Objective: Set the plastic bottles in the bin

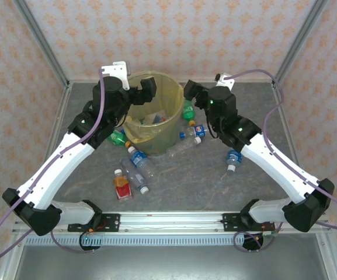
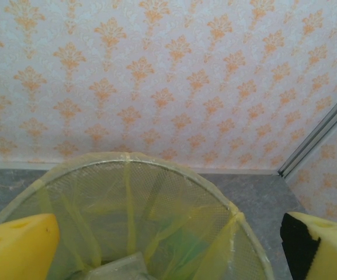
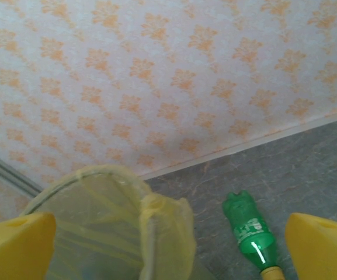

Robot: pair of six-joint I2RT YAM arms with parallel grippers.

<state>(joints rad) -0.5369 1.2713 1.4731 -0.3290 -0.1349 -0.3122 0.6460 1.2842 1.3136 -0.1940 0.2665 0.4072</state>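
Hovering over the bin (image 1: 167,135) with left gripper (image 2: 168,248) spread wide, empty; right of it, right gripper (image 3: 168,248) equally spread near a green bottle (image 3: 251,230).

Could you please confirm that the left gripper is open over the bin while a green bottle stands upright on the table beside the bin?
Not quite: the green bottle lies on its side on the table, as the right wrist view shows. The rest holds: the left gripper is open over the bin.
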